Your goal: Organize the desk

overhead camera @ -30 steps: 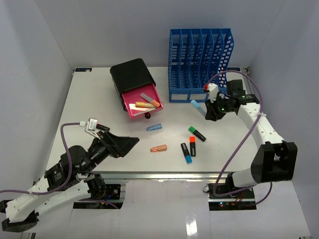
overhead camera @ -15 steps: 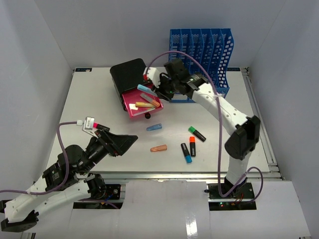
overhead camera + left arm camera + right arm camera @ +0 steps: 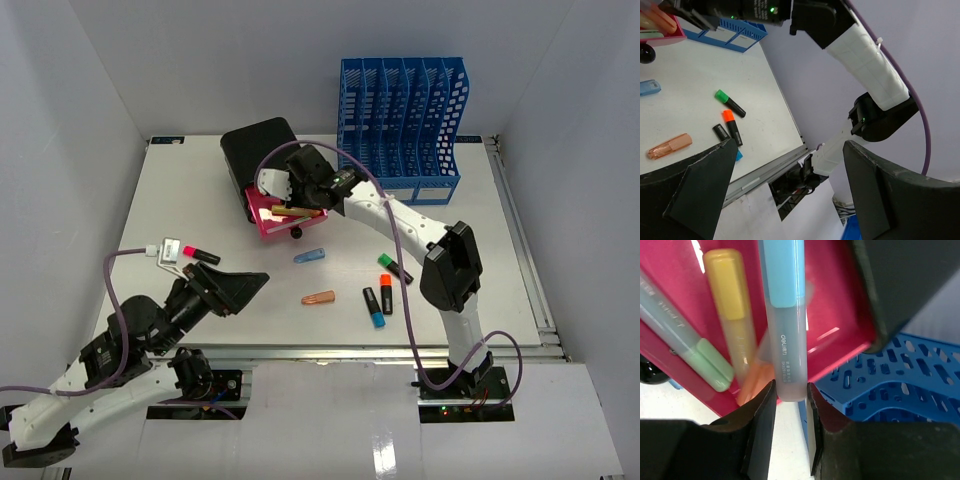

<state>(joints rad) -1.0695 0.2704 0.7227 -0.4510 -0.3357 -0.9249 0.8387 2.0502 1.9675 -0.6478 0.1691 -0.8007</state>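
The desk, a white tabletop, fills the middle of the overhead view. It is judged rigid and fixed, nothing to be gripped, so the handling falls on the pens scattered across it.

In the upper centre, the right gripper is closed narrowly on a pale blue highlighter. The pen is held by one end of its barrel above the open pink drawer of a black drawer box. A yellow highlighter is seen lying in the drawer.

The held pen is judged light, stiff and smooth-sided, so it is likely to slip or swivel unless it is pinched across mid-barrel. "deli" is printed on its barrel. The smaller print beneath, probably a model number, is too blurred to be read.

At lower left, the left gripper is held wide open and empty above the desk. Loose pens lie at lower centre, among them an orange highlighter. A blue file rack stands at upper right.
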